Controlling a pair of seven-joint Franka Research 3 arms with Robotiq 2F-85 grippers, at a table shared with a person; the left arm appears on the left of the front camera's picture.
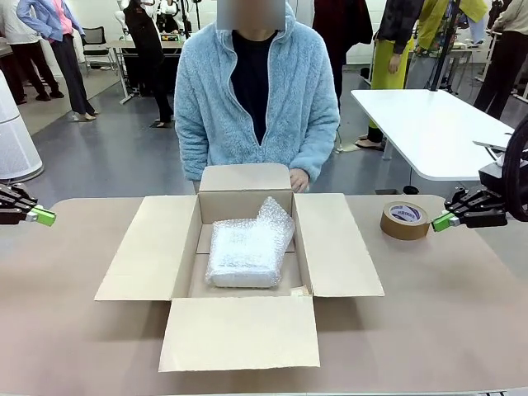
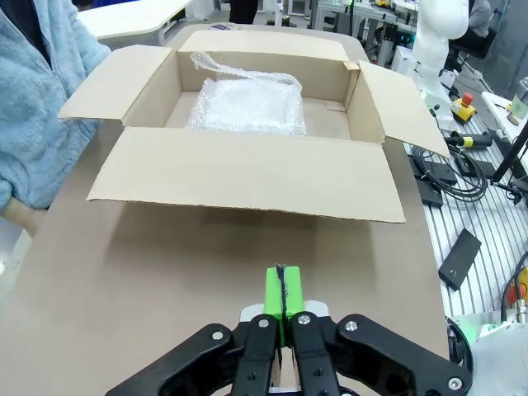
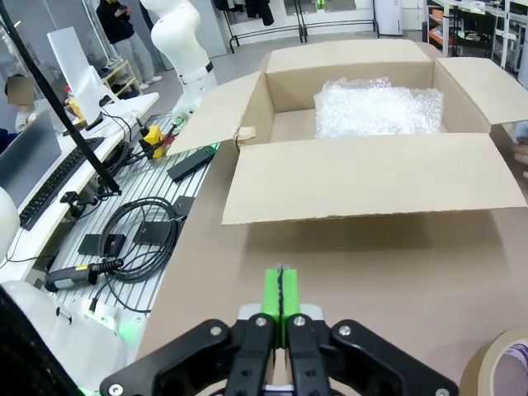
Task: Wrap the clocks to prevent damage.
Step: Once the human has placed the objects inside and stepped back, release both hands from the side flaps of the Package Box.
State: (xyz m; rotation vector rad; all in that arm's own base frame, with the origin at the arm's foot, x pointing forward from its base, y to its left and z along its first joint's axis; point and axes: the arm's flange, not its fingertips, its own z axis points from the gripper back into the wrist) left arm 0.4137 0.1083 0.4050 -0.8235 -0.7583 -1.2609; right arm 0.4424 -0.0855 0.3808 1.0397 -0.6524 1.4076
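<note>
While the person stands at the far edge with a hand (image 1: 299, 179) by the back flap, the front view has my left pincer (image 1: 41, 216) out at the left side of the table (image 1: 66, 330) and my right pincer (image 1: 441, 221) out at the right. Both have their green pads pressed together, gripping nothing. I'd say I'm parked wide to leave the middle free for the person.

Between my pincers sits the cardboard box (image 1: 140, 247), all four flaps folded out. The bubble-wrapped bundle (image 1: 250, 247) of clocks lies flat on its floor, a loose tail of wrap rising toward the far right corner. Flaps splayed like that keep the inside easy to reach, I reckon, and the tape roll (image 1: 405, 220) lies flat just beside my right pincer, handy for sealing.

Over to the left wrist view: pads together, hovering over bare table. The nearest flap lies between me and the bundle (image 2: 247, 107), which sits well ahead, down inside the box.

Now the right wrist view: same story, pads together and empty. The bundle (image 3: 375, 107) is beyond the near flap, well apart from me, and the tape roll's edge is close by my side
</note>
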